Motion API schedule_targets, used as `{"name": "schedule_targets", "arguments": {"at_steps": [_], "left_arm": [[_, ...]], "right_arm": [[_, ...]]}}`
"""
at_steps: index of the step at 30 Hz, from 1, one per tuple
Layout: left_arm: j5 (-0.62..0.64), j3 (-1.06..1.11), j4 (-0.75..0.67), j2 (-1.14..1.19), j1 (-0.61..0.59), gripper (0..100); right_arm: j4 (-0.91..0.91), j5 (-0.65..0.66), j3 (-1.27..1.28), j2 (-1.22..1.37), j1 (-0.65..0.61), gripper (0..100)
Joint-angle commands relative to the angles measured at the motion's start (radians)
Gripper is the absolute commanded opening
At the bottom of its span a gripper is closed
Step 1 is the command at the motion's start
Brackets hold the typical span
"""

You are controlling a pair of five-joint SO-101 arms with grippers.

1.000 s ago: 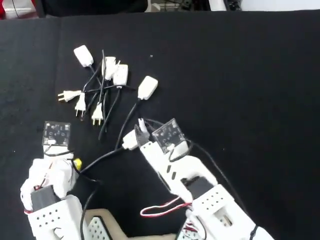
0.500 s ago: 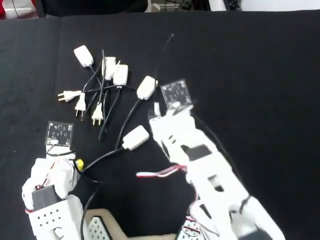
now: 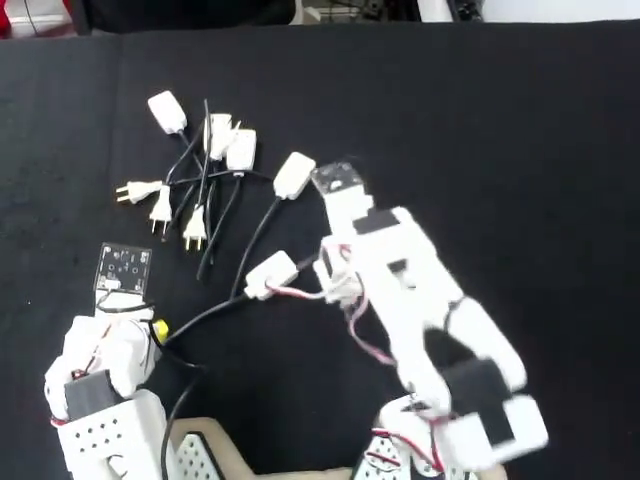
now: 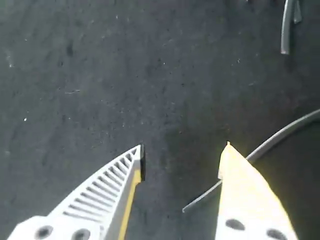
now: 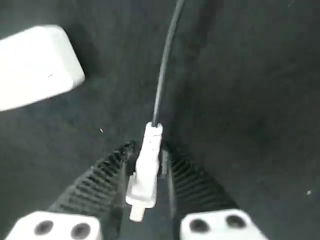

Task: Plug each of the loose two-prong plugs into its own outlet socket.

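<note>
While left jaws gape, right jaws pinch the plug (image 5: 144,172) lengthwise, cord (image 5: 165,65) trailing outward.

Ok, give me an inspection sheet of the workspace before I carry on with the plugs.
Surface: black cloth, flat, nothing spilled.
Job's things: three loose plugs and several white sockets tangled in a heap; another socket lies nearer the arms.
Clutter: nothing seen.
Grippers: left gripper open over the cloth; right gripper shut on a fourth plug.
Cables: black cords cross through the heap; one cable runs past the left gripper.
Surroundings: a red object beyond the far edge; the rest is too cut off to tell.
</note>
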Motion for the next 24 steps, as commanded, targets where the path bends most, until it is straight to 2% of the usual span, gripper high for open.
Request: {"name": "schedule_targets", "arguments": {"at_steps": [1, 6, 13, 17, 20, 24], "left_arm": [[-0.009, -0.005, 0.003, -0.006, 0.01, 25], [-0.009, -0.005, 0.003, -0.006, 0.01, 25], [-0.009, -0.005, 0.003, -0.006, 0.01, 25], [-0.009, -0.005, 0.005, -0.006, 0.012, 25], [-0.009, -0.005, 0.005, -0.006, 0.012, 25], [-0.009, -0.005, 0.006, -0.006, 0.012, 25]], "right_arm": [[0.14, 0.029, -0.168, 0.133, -0.012, 8.9], [0.147, 0.037, -0.243, 0.277, -0.012, 9.0], [0.18, 0.061, -0.297, 0.294, -0.012, 9.3], [0.23, 0.063, -0.352, 0.295, -0.018, 14.6], [0.244, 0.063, -0.38, 0.303, -0.018, 13.9], [0.256, 0.091, -0.441, 0.414, -0.018, 13.8]]}}
